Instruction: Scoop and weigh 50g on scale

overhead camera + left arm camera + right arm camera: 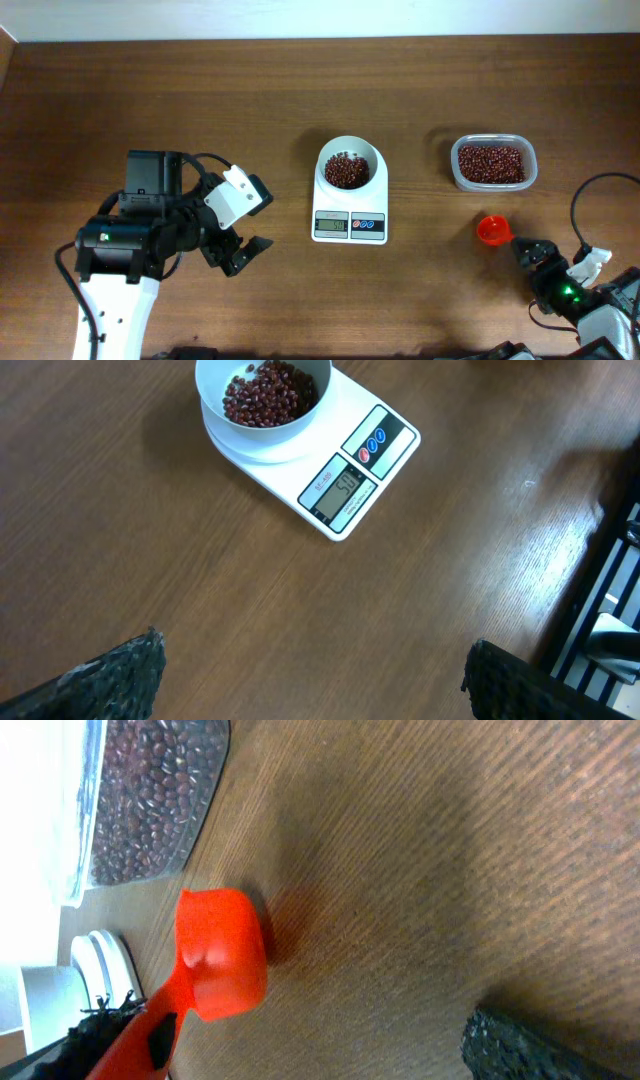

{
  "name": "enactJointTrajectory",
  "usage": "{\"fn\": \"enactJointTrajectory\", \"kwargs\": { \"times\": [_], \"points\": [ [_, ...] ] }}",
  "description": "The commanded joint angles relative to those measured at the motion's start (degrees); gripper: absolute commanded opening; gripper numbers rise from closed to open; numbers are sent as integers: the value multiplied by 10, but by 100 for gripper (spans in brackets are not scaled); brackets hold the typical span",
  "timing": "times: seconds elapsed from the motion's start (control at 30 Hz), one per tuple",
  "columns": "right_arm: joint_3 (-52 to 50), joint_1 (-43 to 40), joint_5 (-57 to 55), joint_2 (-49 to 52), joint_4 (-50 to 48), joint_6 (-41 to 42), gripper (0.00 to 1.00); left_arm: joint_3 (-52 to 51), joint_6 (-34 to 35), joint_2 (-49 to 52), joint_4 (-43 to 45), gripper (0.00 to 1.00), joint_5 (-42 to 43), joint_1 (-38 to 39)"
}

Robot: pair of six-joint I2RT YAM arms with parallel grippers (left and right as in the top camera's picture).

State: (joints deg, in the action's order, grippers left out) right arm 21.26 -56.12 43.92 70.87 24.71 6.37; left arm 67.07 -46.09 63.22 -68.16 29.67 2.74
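Observation:
The white scale [349, 227] stands mid-table, and its round bowl [349, 163] holds a heap of dark reddish-brown beans [345, 171]. In the left wrist view the scale [352, 468] lies ahead with beans [268, 391] in its bowl, and the display appears to read 50. My left gripper [249, 223] hovers open left of the scale over bare wood [315, 682]. The orange-red scoop [491, 230] lies on the table right of the scale. My right gripper [524, 248] is open just in front and to the right of it. In the right wrist view the scoop's [220, 958] handle lies beside the left finger, with the gripper [300, 1055] spread wide.
A clear plastic tub [492, 163] of beans sits at the back right, just beyond the scoop, and shows in the right wrist view [150, 800]. A black cable [585, 205] loops by the right arm. A dark rack [612, 585] borders the table's front side.

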Motion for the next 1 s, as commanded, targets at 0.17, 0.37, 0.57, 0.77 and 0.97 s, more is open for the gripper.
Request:
{"fn": "enactJointTrajectory", "kwargs": {
  "times": [0.17, 0.37, 0.57, 0.77, 0.97],
  "points": [
    [-16, -2, -120, 7, 52, 348, 99, 4, -7, -2, -1, 99, 10, -3],
    [-16, -2, -31, 5, 140, 270, 99, 4, -7, -2, -1, 99, 10, -3],
    [4, -2, -18, -122, 210, 208, 99, 4, -7, -2, -1, 99, 10, -3],
    [62, -2, 89, -243, 258, 92, 99, 4, -7, -2, -1, 99, 10, -3],
    [80, -2, 257, -243, 276, 27, 99, 4, -7, -2, -1, 99, 10, -3]
  ]
}}
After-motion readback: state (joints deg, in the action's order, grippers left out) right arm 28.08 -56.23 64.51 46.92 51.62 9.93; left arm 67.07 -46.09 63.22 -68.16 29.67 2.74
